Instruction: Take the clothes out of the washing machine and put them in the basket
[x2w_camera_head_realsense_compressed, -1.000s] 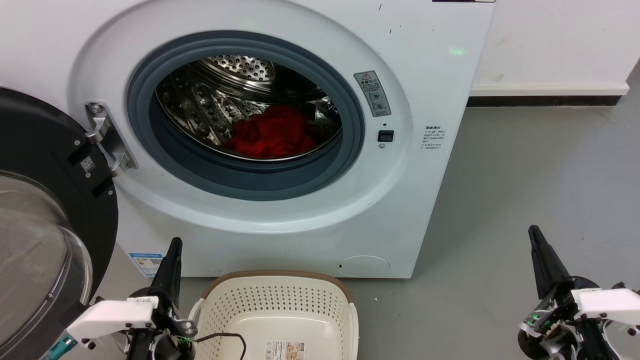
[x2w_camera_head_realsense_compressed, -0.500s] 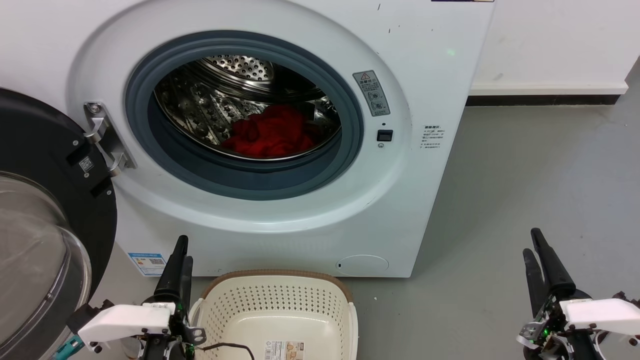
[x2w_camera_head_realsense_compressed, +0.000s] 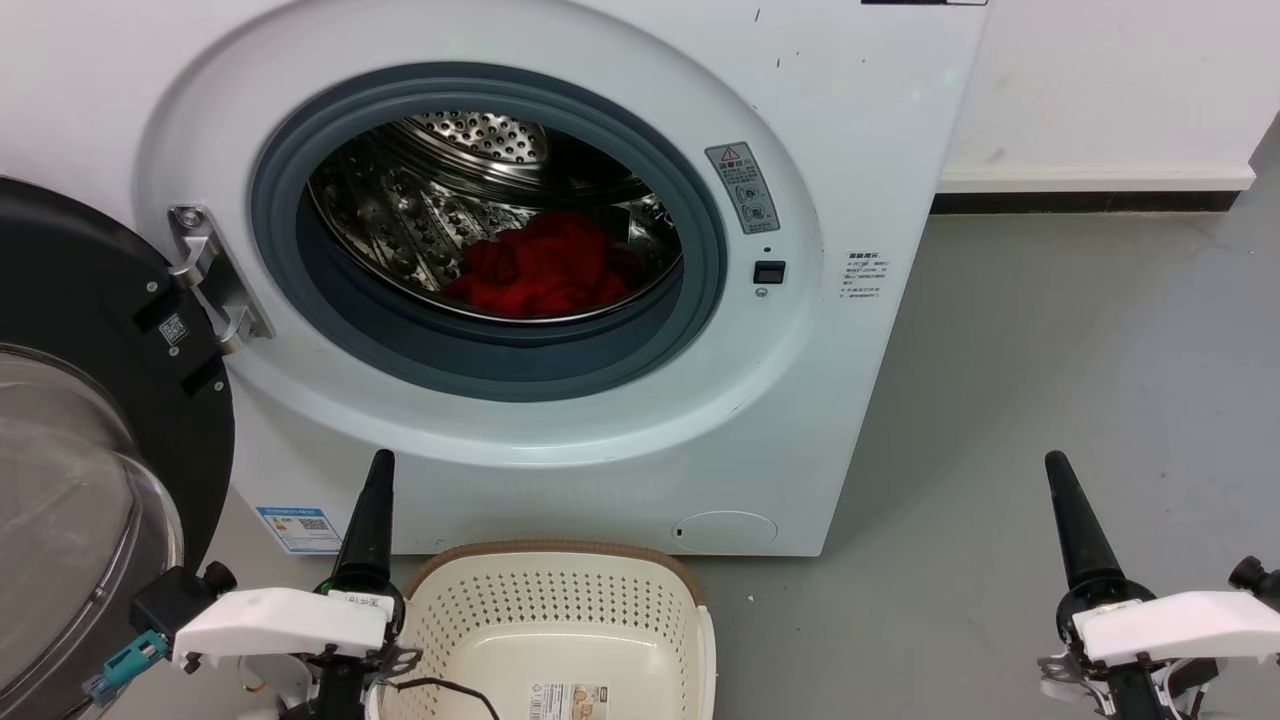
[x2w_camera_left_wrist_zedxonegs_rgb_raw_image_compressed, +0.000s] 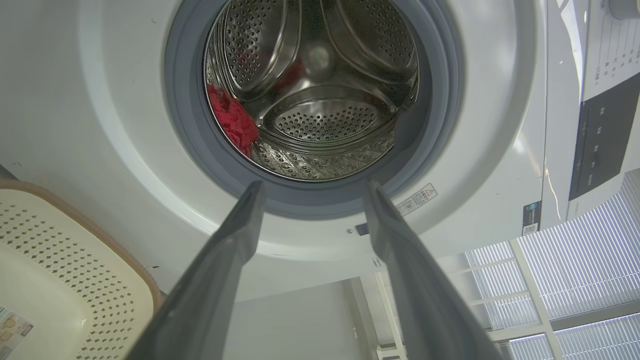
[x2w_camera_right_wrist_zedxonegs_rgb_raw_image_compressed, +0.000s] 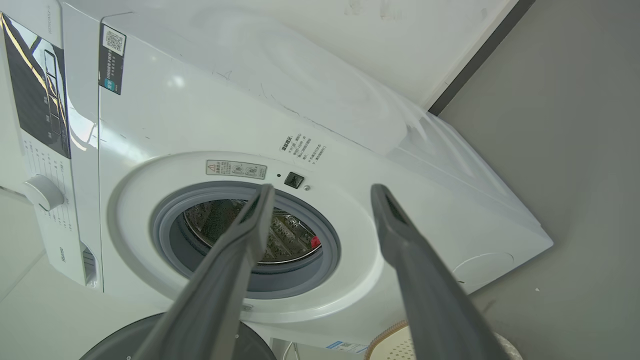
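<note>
Down in the perforated steel drum of the large white front-loading washing machine, the bright red fabric clothes lie bunched. The cream perforated plastic basket stands before it, just beside the left gripper. That and the right gripper have fingers spread apart.

Grey floor, wht wall

The bottom edge cuts off the basket. The door ring hides part of the clothes. The warning sticker is too small to read.
</note>
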